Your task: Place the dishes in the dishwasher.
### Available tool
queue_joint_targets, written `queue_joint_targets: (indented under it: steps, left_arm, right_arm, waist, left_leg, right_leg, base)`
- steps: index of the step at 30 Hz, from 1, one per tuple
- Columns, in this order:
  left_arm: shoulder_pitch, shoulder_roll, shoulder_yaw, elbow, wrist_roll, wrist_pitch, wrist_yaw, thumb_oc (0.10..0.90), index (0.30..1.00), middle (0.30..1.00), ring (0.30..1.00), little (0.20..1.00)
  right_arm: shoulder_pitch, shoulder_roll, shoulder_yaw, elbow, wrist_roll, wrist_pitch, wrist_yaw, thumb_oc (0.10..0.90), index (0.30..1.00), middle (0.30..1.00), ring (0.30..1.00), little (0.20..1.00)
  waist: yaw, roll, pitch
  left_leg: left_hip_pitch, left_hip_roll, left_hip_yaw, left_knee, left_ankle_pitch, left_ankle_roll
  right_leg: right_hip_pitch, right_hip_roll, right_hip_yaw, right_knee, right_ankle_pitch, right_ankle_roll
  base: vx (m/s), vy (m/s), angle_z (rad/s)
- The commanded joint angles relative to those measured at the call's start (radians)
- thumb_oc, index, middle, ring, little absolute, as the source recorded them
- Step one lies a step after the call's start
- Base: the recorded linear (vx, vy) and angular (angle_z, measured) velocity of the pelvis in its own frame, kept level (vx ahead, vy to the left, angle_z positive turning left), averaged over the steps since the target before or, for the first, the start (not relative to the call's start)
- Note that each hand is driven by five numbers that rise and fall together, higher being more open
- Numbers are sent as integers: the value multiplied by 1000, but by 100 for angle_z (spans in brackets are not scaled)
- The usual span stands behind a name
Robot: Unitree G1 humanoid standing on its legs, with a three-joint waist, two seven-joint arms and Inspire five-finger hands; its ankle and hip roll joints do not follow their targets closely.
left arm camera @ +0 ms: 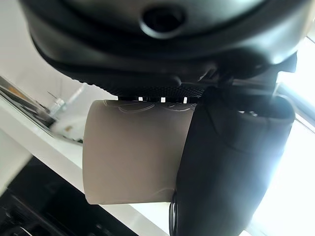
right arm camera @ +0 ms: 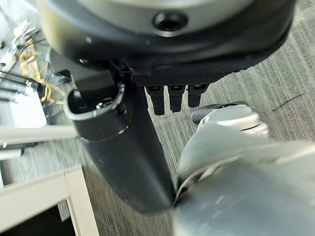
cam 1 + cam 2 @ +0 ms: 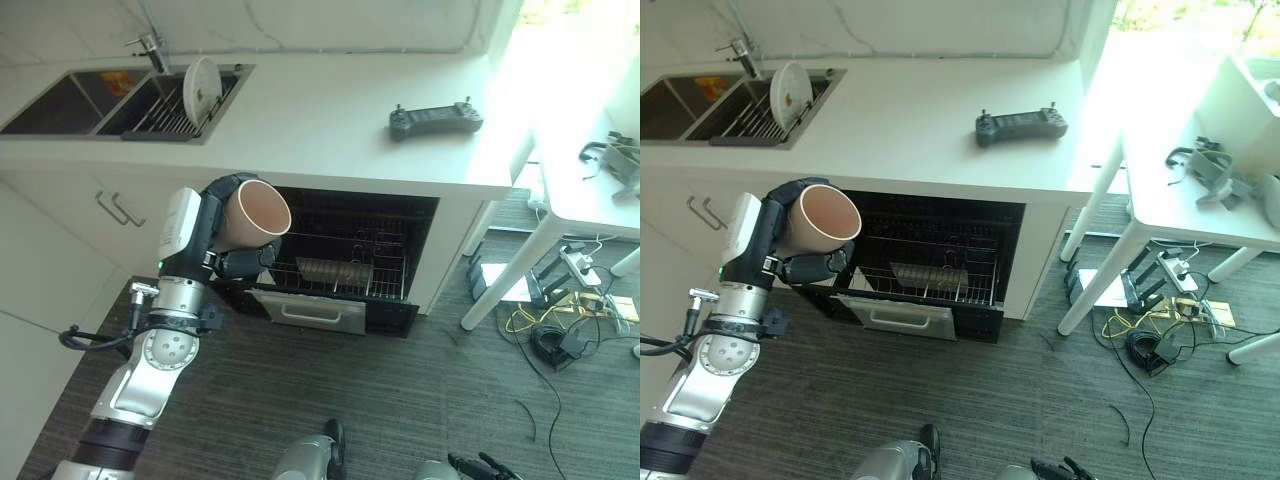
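My left hand (image 3: 240, 262) is wrapped around the beige cup (image 3: 262, 211), left of centre before the open dishwasher (image 3: 345, 262); I'd lower it mouth-down onto the rack (image 3: 350, 272). Right hand (image 2: 123, 142) hangs relaxed, empty

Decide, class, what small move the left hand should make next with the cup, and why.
Probably carry the cup forward and down towards the pulled-out rack: the left hand grips it raised in front of the open dishwasher, beside the rack, not yet over it.

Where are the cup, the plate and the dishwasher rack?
cup (image 3: 262, 210), left eye view, on its inner wall.
plate (image 3: 200, 86), left eye view, on its face.
dishwasher rack (image 3: 385, 270), left eye view, on its wire front.
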Motion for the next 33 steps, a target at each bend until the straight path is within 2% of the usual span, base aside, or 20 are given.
queue_joint_targets:
  steps: [1,2,4,7,8,10,11,12,15,17,21,23,24,26,33]
  left_arm:
    - [-74,45,100,-108,-1,-94,36,400,300,300,300,300]
    - [-83,55,95,-108,-2,-89,36,400,300,300,300,300]
    - [-90,62,89,-102,-4,-88,38,400,300,300,300,300]
    - [-131,79,66,-96,-15,-86,30,400,300,300,300,300]
    - [-146,85,59,-99,-18,-83,23,400,300,300,300,300]
    - [-149,86,57,-99,-18,-82,22,400,300,300,300,300]
    - [-194,118,30,-102,-40,-54,19,400,300,300,300,300]
    - [-201,126,26,-102,-46,-48,23,400,300,300,300,300]
    - [-196,133,29,-108,-66,-26,20,400,300,300,300,300]
    - [-192,112,8,-124,-93,-17,24,400,300,300,300,300]
    - [-200,94,-7,-130,-129,-15,26,400,300,300,300,300]
    - [-222,94,-17,-117,-146,-26,8,400,300,300,300,300]
    - [-237,93,-25,-110,-149,-31,0,400,300,300,300,300]
    - [-258,90,-44,-99,-149,-11,-6,400,300,300,300,300]
    - [-245,111,-48,-107,-161,19,1,400,300,300,300,300]
  right_arm:
    - [40,-52,2,4,-9,-25,-6,800,900,900,900,900]
    - [37,-58,3,-4,-11,-14,-1,800,900,900,900,900]
    - [35,-63,5,-4,-19,-8,7,800,900,900,900,900]
    - [36,-73,16,4,-41,-11,19,800,900,900,900,900]
    - [34,-78,17,6,-41,-10,23,800,900,900,900,900]
    - [33,-78,16,7,-41,-9,24,800,900,900,900,900]
    - [10,-99,11,16,-45,-4,41,800,900,900,900,900]
    - [3,-100,11,17,-49,-1,40,800,900,900,900,900]
    - [0,-102,18,18,-68,26,27,800,900,900,900,900]
    - [12,-99,23,31,-48,33,-5,800,900,900,900,900]
    - [26,-116,13,36,-3,16,-61,800,900,900,900,900]
    - [33,-134,-15,43,29,-3,-68,800,900,900,900,900]
    - [37,-140,-30,41,43,-13,-75,800,900,900,900,900]
    - [41,-151,-71,28,112,-23,-126,800,900,900,900,900]
    - [85,-148,-154,36,112,-70,-174,800,900,900,900,900]
  waist:
    - [-28,28,-21]
    - [-33,27,-11]
    - [-37,24,-5]
    - [-57,18,4]
    - [-60,9,6]
    - [-59,7,3]
    - [-66,-22,16]
    - [-65,-26,16]
    - [-64,-23,6]
    - [-80,-22,-1]
    - [-84,-34,16]
    - [-97,-22,27]
    - [-108,-17,28]
    - [-119,-4,18]
    - [-127,2,-21]
  left_leg:
    - [128,29,-30,-52,-153,-12]
    - [141,23,-30,-52,-163,7]
    - [147,19,-30,-52,-169,16]
    - [144,20,-46,-52,-170,5]
    - [134,15,-50,-52,-165,2]
    - [129,14,-49,-52,-164,1]
    - [116,12,-44,-52,-178,-5]
    - [113,17,-39,-52,-183,-8]
    - [117,49,-22,-52,-183,-26]
    - [148,73,-8,-52,-168,-43]
    - [172,78,15,-52,-117,-61]
    - [139,145,55,-52,-75,-106]
    - [139,172,67,-52,-78,-129]
    - [116,182,58,-52,-67,-140]
    - [114,176,76,-52,-114,-137]
  right_leg:
    - [-10,140,-31,20,-23,4]
    - [-32,139,-22,82,-10,10]
    - [-55,141,-10,121,-5,13]
    - [-71,175,42,20,5,12]
    - [-102,169,65,20,7,17]
    - [-110,168,69,20,7,19]
    - [-203,139,140,20,49,62]
    - [-218,138,144,20,53,65]
    - [-207,148,129,20,30,47]
    - [-169,165,119,20,-1,17]
    - [-118,160,106,20,-19,-21]
    - [-99,163,66,20,-32,-31]
    - [-85,158,52,20,-51,-26]
    - [-96,138,26,20,-47,-21]
    - [-103,94,-8,20,-37,16]
  base:
    - [79,186,15]
    - [67,151,6]
    - [47,60,-9]
    - [57,-98,-7]
    - [15,-137,24]
    - [22,-220,38]
    - [86,-446,21]
    - [134,-542,3]
    - [247,-371,33]
    - [317,-387,45]
    - [166,-162,70]
    - [66,12,41]
    - [42,116,63]
    - [62,203,63]
    - [63,135,14]
